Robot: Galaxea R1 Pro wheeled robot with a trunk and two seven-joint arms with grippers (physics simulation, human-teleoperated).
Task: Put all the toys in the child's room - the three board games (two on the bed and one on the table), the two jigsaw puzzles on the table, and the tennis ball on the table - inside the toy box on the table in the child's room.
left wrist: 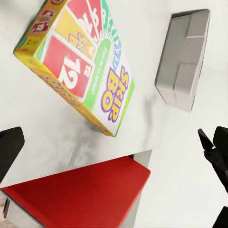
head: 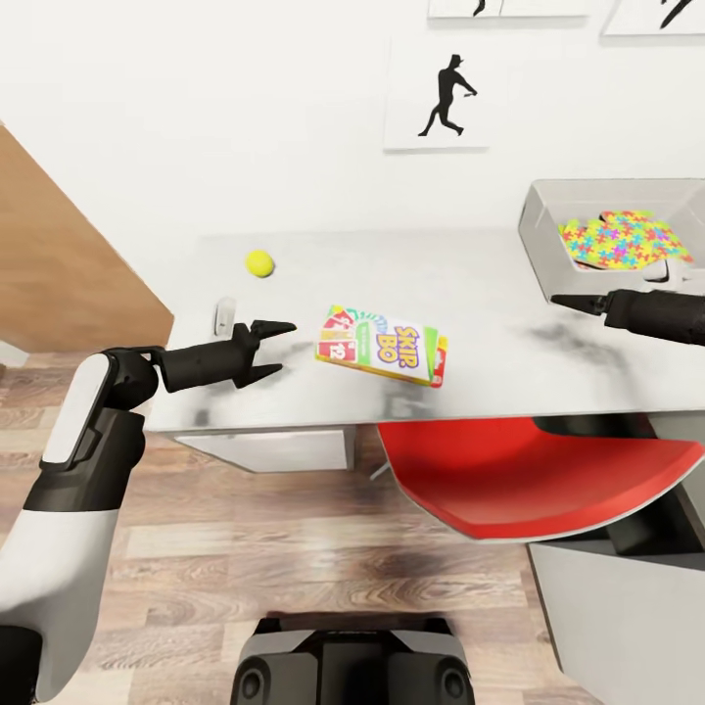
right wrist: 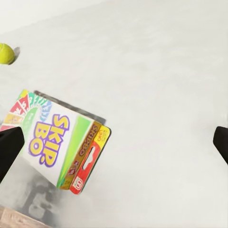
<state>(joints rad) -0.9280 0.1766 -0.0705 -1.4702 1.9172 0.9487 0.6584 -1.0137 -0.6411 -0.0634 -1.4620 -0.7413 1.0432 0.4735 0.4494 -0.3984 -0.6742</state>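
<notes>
One colourful Skip-Bo card box (head: 381, 346) lies flat mid-table, one yellow tennis ball (head: 259, 262) at its 10 o'clock, one grey toy box (head: 548, 230) holding puzzles at 2 o'clock; left gripper (head: 278, 349) spread wide, right gripper (head: 573, 303) spread wide too.

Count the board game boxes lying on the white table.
1: the colourful Skip-Bo board game box lies flat mid-table, near the front edge above the red chair. Others may lie out of view.
</notes>
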